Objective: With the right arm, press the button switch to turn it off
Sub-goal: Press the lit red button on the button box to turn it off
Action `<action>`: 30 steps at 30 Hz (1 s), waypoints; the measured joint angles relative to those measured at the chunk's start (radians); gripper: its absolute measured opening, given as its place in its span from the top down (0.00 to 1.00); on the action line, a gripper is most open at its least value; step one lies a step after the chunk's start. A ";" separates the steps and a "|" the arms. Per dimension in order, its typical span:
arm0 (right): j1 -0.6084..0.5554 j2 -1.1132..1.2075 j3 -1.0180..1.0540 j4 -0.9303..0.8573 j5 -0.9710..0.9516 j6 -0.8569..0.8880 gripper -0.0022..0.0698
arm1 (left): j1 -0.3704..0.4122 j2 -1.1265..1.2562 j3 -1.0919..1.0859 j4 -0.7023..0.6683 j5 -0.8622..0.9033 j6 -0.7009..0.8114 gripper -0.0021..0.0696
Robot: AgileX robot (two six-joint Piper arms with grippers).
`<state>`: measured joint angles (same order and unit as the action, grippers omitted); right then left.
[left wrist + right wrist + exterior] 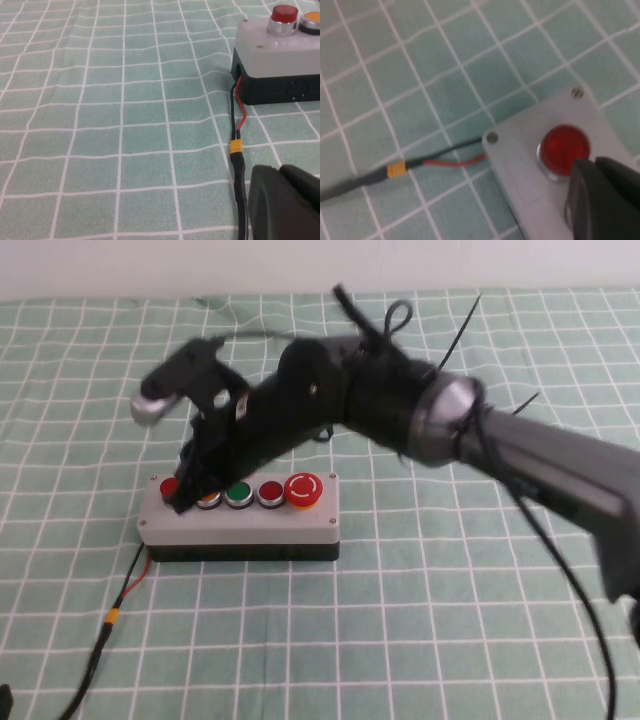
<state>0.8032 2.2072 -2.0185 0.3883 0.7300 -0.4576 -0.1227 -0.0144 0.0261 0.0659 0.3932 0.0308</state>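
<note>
Toward the left of the table point(450, 640), on a green cloth ruled in white squares, I have the button switch point(240, 532). It is a long box with a grey top and a black base, lying flat with its row of buttons facing up. From its left end the buttons run: a small red button point(565, 147), an orange one point(208, 501), a green one point(238, 493), another small red one point(270, 492) and a large red mushroom head point(303, 490). A cable point(122, 595) of black and red wires with a yellow connector leaves the box's left end and trails across the cloth toward the near edge. The right arm point(420, 415) reaches in from the right, across and above the box. The right pincer point(188, 498) is down over the box's left end, right at the small red button there. From its wrist camera the dark tip overlaps that button's rim, but I cannot tell whether it is touching it, or whether the pincer is open or closed. The left pincer point(285, 202) hangs low over the cloth, close beside the cable and off the box's left end. Whether it is open or closed I cannot tell either.
</note>
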 joint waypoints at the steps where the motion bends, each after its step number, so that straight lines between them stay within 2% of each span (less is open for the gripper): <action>1: 0.000 -0.022 0.000 0.000 -0.005 0.000 0.99 | 0.000 0.000 0.000 0.000 0.000 0.000 0.98; 8: 0.000 -0.122 -0.011 -0.014 -0.014 0.017 0.99 | 0.000 0.000 0.000 0.000 0.000 0.000 0.98; 15: 0.000 -0.271 -0.011 -0.283 0.092 0.191 0.99 | 0.000 0.000 0.000 0.000 0.000 0.000 0.98; 22: 0.000 -0.484 0.012 -0.351 0.242 0.245 0.99 | 0.000 0.000 0.000 0.000 0.000 0.000 0.98; 25: 0.000 -0.591 0.108 -0.388 0.242 0.301 0.99 | 0.000 0.000 0.000 0.000 0.000 0.000 0.98; 30: 0.000 -0.807 0.392 -0.449 0.195 0.412 0.99 | 0.000 0.000 0.000 0.000 0.000 0.000 0.98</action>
<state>0.8032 1.4001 -1.6263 -0.0611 0.9254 -0.0460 -0.1227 -0.0144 0.0261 0.0659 0.3932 0.0308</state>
